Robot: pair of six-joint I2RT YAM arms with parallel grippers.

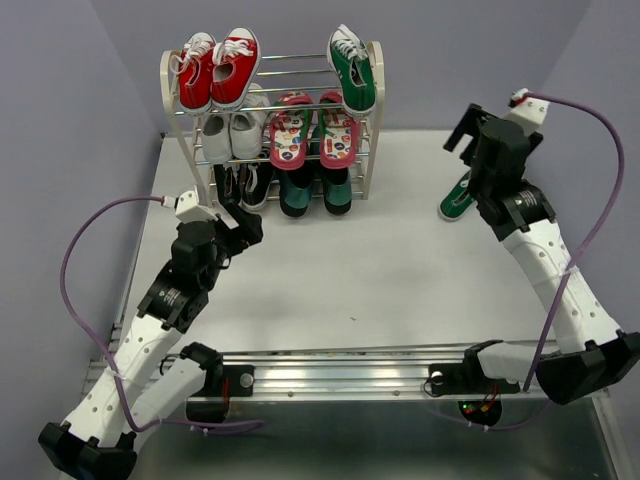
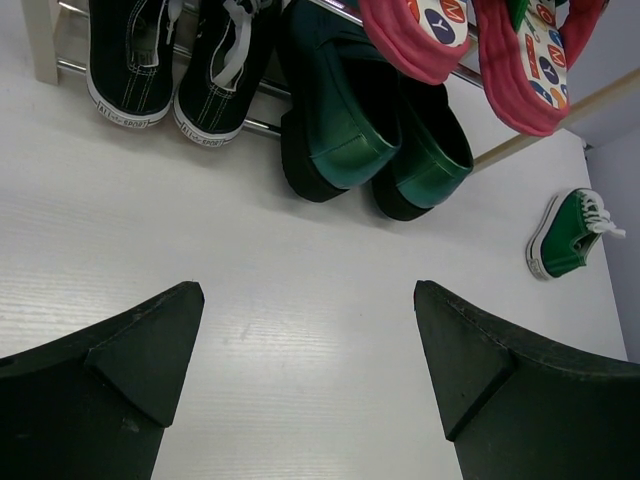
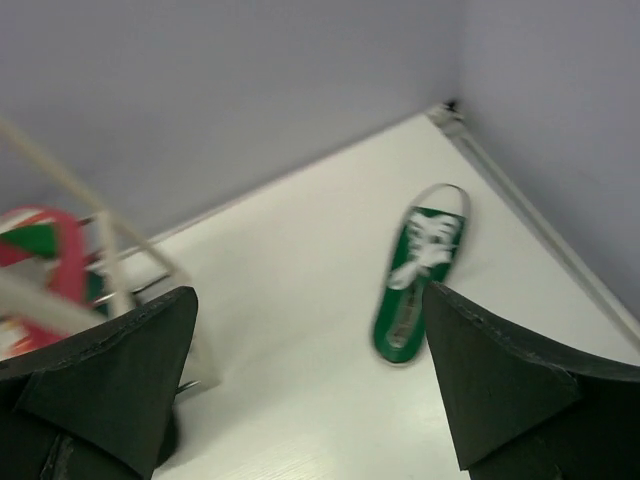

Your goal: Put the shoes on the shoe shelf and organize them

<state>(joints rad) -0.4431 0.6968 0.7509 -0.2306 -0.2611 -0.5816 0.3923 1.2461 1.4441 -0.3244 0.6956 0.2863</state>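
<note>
The shoe shelf [image 1: 376, 130] stands at the table's back. On its top tier one green sneaker [image 1: 352, 66] rests at the right. Red flip-flops [image 1: 310, 130] fill the middle tier's right half, with the dark teal slip-ons [image 1: 312, 190] below them. The other green sneaker [image 1: 456, 198] lies on the table right of the shelf, partly behind my right arm, and shows in the right wrist view as the green sneaker [image 3: 415, 275]. My right gripper [image 1: 462, 130] hangs open and empty above it. My left gripper [image 1: 248, 220] is open and empty in front of the slip-ons [image 2: 370, 140].
Red sneakers [image 1: 218, 68] sit top left, white sneakers [image 1: 232, 130] on the middle tier, black sneakers [image 1: 245, 183] at the bottom left. Purple walls close in the back and both sides. A metal rail [image 1: 340, 365] runs along the near edge.
</note>
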